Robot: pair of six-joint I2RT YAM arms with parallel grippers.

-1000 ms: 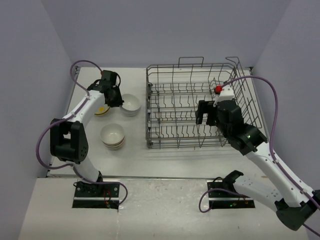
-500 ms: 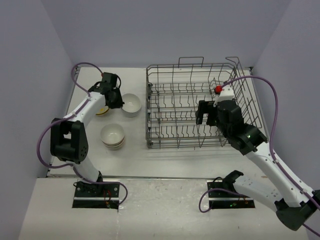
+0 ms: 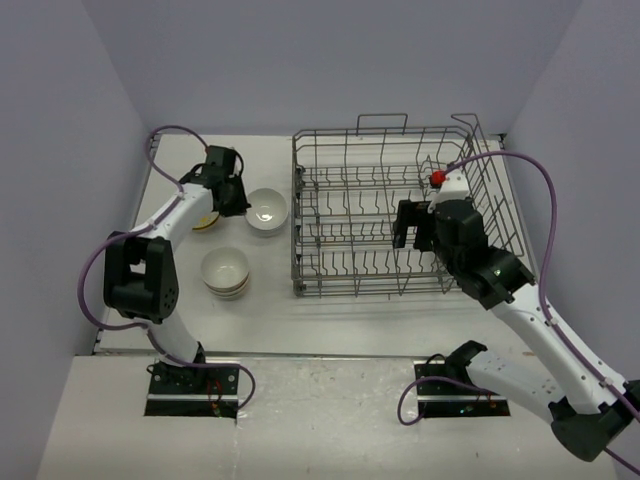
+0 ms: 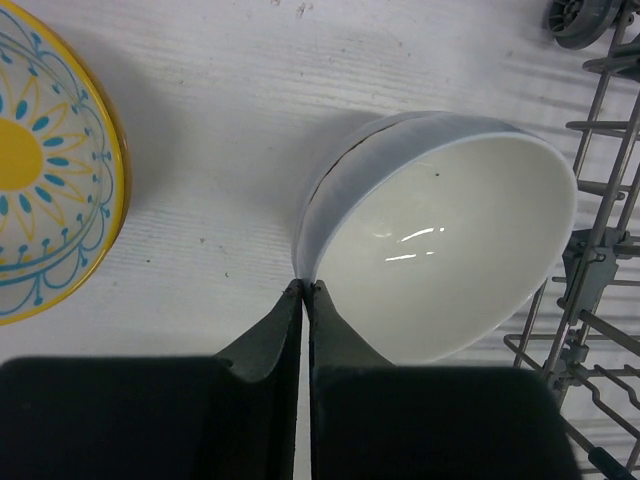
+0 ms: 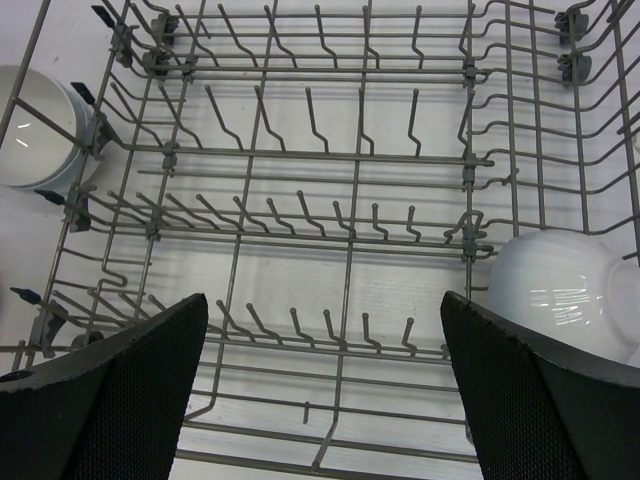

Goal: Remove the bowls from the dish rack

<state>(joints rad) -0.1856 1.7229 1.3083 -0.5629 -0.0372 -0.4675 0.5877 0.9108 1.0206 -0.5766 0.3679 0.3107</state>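
My left gripper [image 4: 303, 287] is shut, its tips pinching the near rim of a white bowl [image 4: 450, 230] that tilts on the table just left of the dish rack [image 3: 345, 215]. From above, this bowl [image 3: 267, 210] sits beside the left gripper [image 3: 236, 196]. A yellow, teal-patterned bowl [image 4: 40, 160] lies to its left. My right gripper [image 5: 322, 310] hangs wide open over the rack's tines [image 5: 350, 155], holding nothing. One white bowl [image 5: 560, 285] rests inside the rack at that view's lower right.
A stack of bowls [image 3: 225, 272] stands on the table nearer the arm bases, left of the rack. The rack's raised handle loops [image 3: 382, 120] and side walls stand around my right gripper [image 3: 412, 225]. Purple walls close the table on three sides.
My left gripper has closed onto the white bowl's rim, and the bowl has shifted slightly right toward the rack. The right arm has not moved.
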